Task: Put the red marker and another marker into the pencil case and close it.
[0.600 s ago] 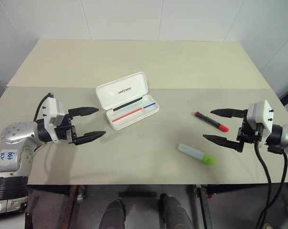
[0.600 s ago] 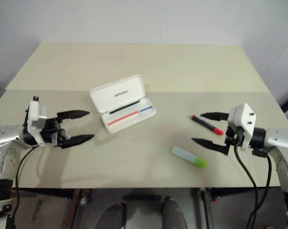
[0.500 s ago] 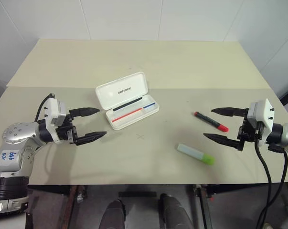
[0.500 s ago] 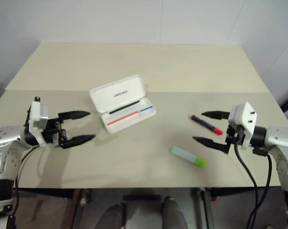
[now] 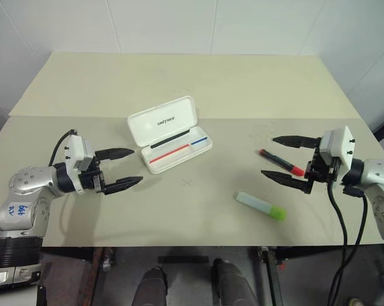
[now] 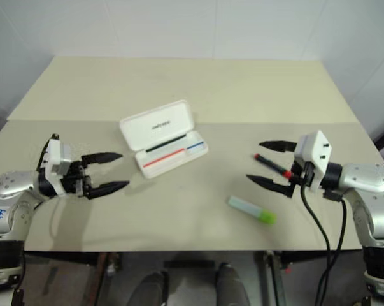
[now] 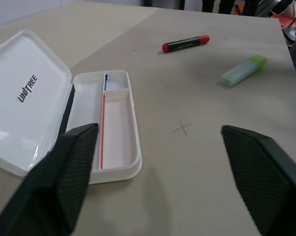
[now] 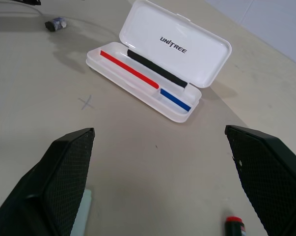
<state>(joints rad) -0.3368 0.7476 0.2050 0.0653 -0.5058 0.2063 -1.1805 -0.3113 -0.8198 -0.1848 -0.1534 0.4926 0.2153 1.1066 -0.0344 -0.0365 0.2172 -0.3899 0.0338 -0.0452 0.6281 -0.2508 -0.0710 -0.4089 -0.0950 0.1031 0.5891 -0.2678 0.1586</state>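
I see the pencil case [image 5: 170, 134] lying open near the middle of the table [image 5: 179, 83]. Its lid is up, and I can read "UNITREE" in small dark letters on it. Inside the case are a red stripe and a blue stripe. The red marker [image 5: 281, 162] lies to the right of the case, well apart from it. The green marker [image 5: 261, 206] lies nearer to me than the red one, also right of the case. My left gripper [image 5: 120, 168] hangs left of the case, fingers spread, holding nothing. My right gripper [image 5: 285, 160] is by the red marker, fingers spread wide and holding nothing.
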